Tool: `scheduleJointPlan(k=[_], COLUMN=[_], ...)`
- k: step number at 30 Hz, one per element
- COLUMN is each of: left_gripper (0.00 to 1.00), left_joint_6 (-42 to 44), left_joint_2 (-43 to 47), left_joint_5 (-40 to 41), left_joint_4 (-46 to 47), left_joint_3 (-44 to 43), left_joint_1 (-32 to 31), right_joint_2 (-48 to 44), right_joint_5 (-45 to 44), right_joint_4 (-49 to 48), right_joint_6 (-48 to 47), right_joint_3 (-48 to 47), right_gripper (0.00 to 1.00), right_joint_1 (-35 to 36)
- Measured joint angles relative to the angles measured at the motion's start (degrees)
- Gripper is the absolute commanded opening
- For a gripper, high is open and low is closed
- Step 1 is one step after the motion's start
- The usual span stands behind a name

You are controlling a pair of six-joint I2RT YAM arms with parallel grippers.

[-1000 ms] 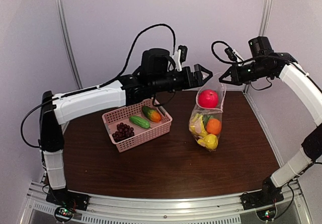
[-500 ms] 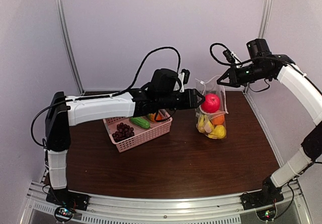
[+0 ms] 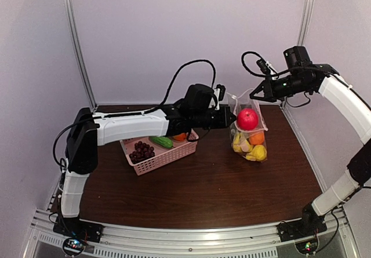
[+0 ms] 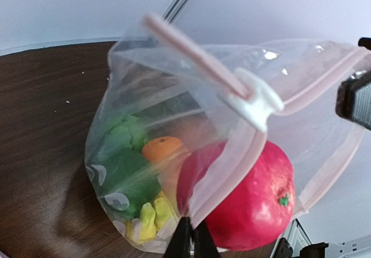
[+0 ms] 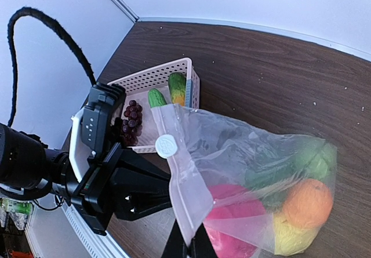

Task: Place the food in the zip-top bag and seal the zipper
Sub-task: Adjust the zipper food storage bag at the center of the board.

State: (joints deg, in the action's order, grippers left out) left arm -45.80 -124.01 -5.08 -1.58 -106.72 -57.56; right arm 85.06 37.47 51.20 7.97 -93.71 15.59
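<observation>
Currently the zip-top bag (image 5: 232, 148) stands near the desk's (image 3: 203, 194) far right corner, left gripper (image 4: 191, 242) and right gripper (image 5: 186, 247) pinching its rim. Apple (image 3: 247, 119) and orange (image 3: 257, 137) are inside; grapes (image 3: 141, 151) and cucumber (image 3: 161, 142) wait in basket (image 3: 168, 159); zipper (image 4: 197, 55) unsealed.

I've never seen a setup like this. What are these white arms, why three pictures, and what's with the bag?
They are two robot arms bolted to a table edge. The wide picture comes from a camera above and behind them; the close-ups come from a camera on each wrist. The left gripper and right gripper each pinch the mouth of a clear zip-top bag holding a red apple, an orange and yellow fruit. A pink basket beside it holds grapes and a cucumber.
</observation>
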Motion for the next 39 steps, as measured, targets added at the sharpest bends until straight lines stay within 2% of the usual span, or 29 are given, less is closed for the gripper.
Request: scheduleJointPlan(k=[6,10,13,18,25,27,29,30,31,35,39], left_gripper=[0.00,0.00,0.00,0.00,0.00,0.07,0.36,0.46,0.51,0.63,0.68], left_joint_6=[1.03,1.33,1.25,-0.66,-2.16,-2.12,-1.99,-1.46,-1.05,2.43,7.17], left_joint_2=[-1.05,1.79,7.63,15.96,13.73,12.72,12.44,12.46,12.46,12.57,15.45], left_joint_5=[0.00,-1.44,-2.71,-6.12,-8.31,-8.79,-9.18,-9.51,-9.94,-11.65,-6.12], left_joint_4=[-2.03,-5.60,-7.65,-4.04,0.31,0.50,0.48,0.48,0.35,-2.73,-10.62], left_joint_3=[-2.03,-2.34,-0.42,3.37,4.39,5.07,7.04,8.24,9.11,10.40,13.03], left_joint_1=[0.24,-0.07,-0.15,1.07,3.63,4.35,5.25,5.75,6.27,8.24,9.01], right_joint_2=[-0.11,-0.55,-0.63,-0.96,-1.07,-1.16,-0.90,-0.76,-0.57,0.22,2.34], right_joint_5=[-1.79,-10.82,-18.97,-25.99,-25.90,-24.39,-23.06,-22.62,-22.16,-20.63,-18.34], right_joint_4=[0.02,0.07,0.22,1.38,6.19,6.75,7.98,8.28,8.39,8.07,6.95], right_joint_6=[-0.22,-3.02,-7.41,-14.10,-17.70,-17.51,-16.87,-16.59,-16.15,-14.03,-12.55], right_joint_3=[0.35,0.20,-0.50,-2.73,-8.85,-9.11,-9.09,-9.09,-8.85,-5.95,-1.75], right_gripper=[0.00,0.00,0.00,0.00,0.00,0.00,0.00,0.00,0.00,0.00,0.00], right_joint_1=[0.00,0.04,0.02,0.90,1.99,1.99,1.99,1.99,1.99,1.97,2.56])
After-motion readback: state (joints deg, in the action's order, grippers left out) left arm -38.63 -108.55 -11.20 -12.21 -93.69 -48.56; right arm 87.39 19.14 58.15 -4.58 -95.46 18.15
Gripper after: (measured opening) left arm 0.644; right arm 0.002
